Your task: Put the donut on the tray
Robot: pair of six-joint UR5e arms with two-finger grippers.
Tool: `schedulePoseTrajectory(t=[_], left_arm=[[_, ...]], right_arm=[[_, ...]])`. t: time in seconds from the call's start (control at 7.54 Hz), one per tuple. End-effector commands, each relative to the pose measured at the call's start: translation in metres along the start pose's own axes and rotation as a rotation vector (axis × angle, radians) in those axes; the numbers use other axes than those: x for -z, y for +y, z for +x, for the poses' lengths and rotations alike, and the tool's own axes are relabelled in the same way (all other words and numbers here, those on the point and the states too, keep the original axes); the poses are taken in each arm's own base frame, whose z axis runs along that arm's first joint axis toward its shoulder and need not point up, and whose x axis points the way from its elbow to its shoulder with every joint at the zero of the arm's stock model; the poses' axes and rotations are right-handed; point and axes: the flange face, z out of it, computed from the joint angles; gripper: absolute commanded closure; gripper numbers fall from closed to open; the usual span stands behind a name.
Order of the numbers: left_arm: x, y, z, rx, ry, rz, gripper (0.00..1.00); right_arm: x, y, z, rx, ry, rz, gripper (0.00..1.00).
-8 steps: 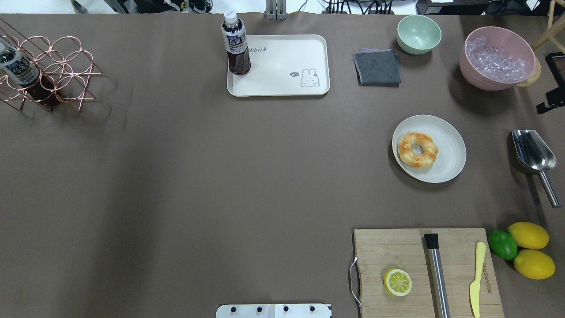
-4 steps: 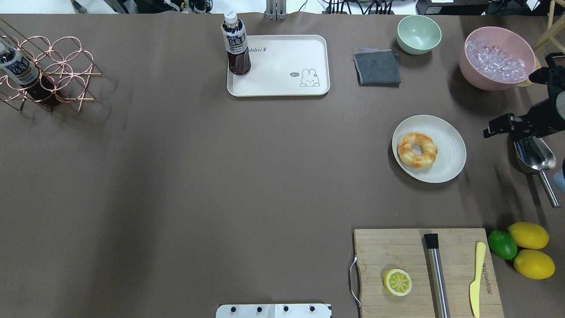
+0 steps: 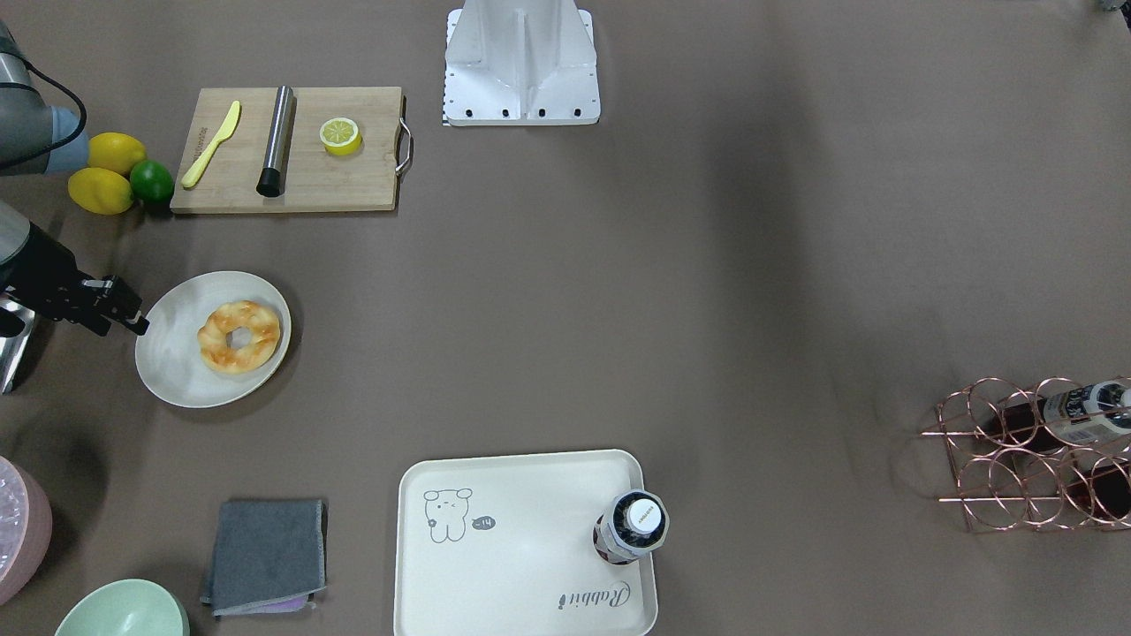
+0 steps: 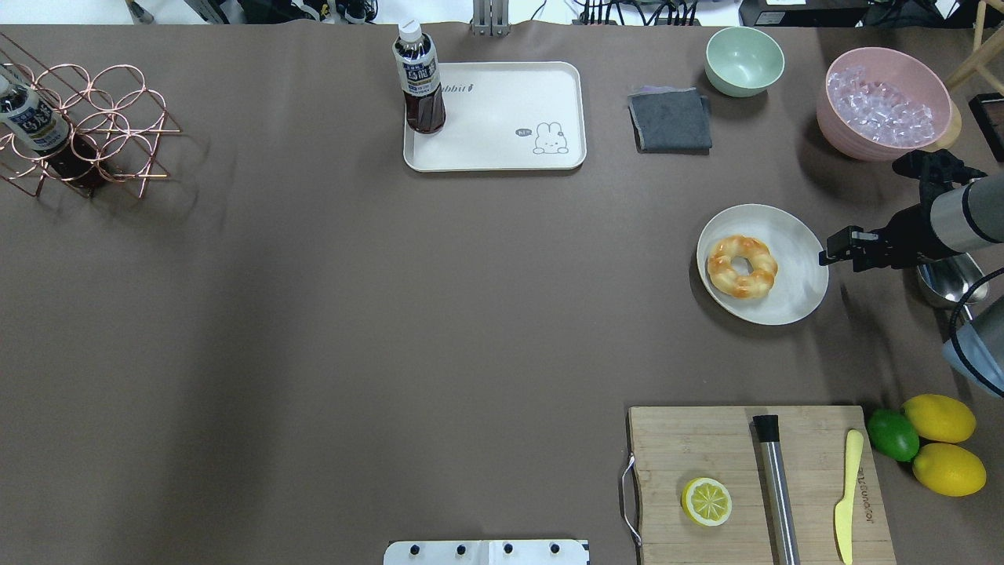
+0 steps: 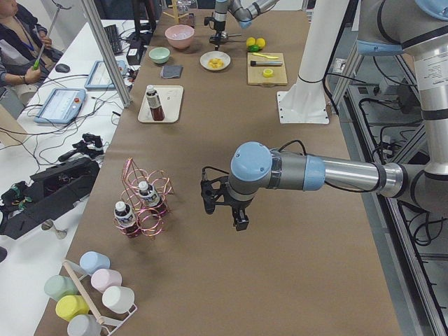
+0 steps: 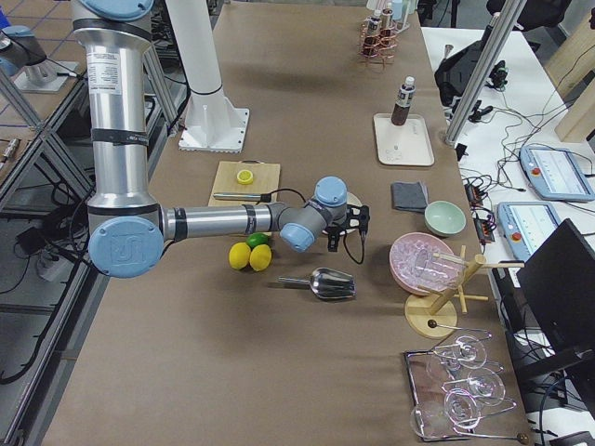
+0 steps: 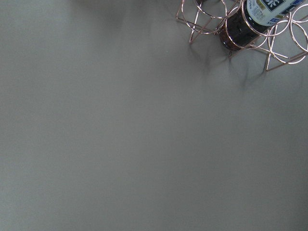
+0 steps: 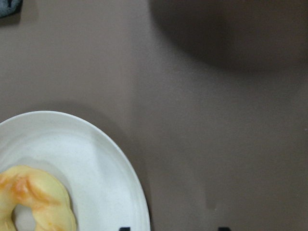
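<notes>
Donut (image 4: 741,267) is lying flat on the round off-white plate (image 4: 796,235), on the right side of the table at about mid-depth. You are seeing it left of centre on that plate, hole facing up. Cream tray (image 4: 502,110) is sitting at the far edge near the table's middle, well apart from the plate. A tea bottle (image 4: 418,86) is standing upright at the middle of the tray's left edge

Right gripper (image 4: 830,253) is reaching in from the right and pointing left, its tips just at the plate's right rim and apart from the donut. Its wrist view is showing two dark fingertips (image 8: 124,228) spread wide at the bottom edge: jaws released. A metal scoop (image 4: 945,278) is lying under the right arm, partly hidden

Left gripper (image 5: 224,213) is showing only in the side view from the table's left end, hanging over brown table cover near the copper wire rack (image 5: 143,206). You cannot tell from there whether its jaws are parted or clenched. Its wrist camera is catching table cover and a corner of the rack, with a dark rack bottle (image 7: 255,14) lying in it
</notes>
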Motion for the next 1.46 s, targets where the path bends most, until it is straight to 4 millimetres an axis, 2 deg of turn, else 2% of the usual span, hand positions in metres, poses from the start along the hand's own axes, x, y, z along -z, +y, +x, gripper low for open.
schedulePoseTrajectory(t=[0.0,0.13,0.4,0.53,0.66,0.93,1.06,1.19,1.33], left_arm=[[0.000,0.000,0.000,0.000,0.000,0.000,0.01],[0.000,0.000,0.000,0.000,0.000,0.000,0.01],[0.000,0.000,0.000,-0.001,0.000,0.001,0.01],[0.000,0.000,0.000,-0.001,0.000,0.001,0.01],[0.000,0.000,0.000,-0.001,0.000,0.001,0.01],[0.000,0.000,0.001,-0.002,0.000,0.000,0.01],[0.000,0.000,0.000,-0.001,0.000,0.001,0.01],[0.000,0.000,0.000,-0.001,0.000,0.001,0.01],[0.000,0.000,0.000,-0.001,0.000,0.001,0.01]], right_arm=[[-0.011,0.008,-0.007,0.005,0.011,-0.003,0.44],[-0.014,0.010,-0.009,0.010,0.013,-0.005,0.47],[-0.017,0.015,-0.011,-0.033,0.012,-0.009,0.73],[-0.024,0.021,-0.016,-0.032,-0.006,0.007,0.76],[-0.025,0.023,-0.018,-0.039,-0.012,0.010,1.00],[-0.017,0.024,-0.029,-0.032,-0.035,0.009,1.00],[-0.008,0.023,-0.041,-0.020,-0.054,0.018,1.00],[0.007,0.014,-0.049,-0.070,-0.086,0.012,1.00],[0.026,-0.006,-0.066,-0.128,-0.133,0.001,1.00]])
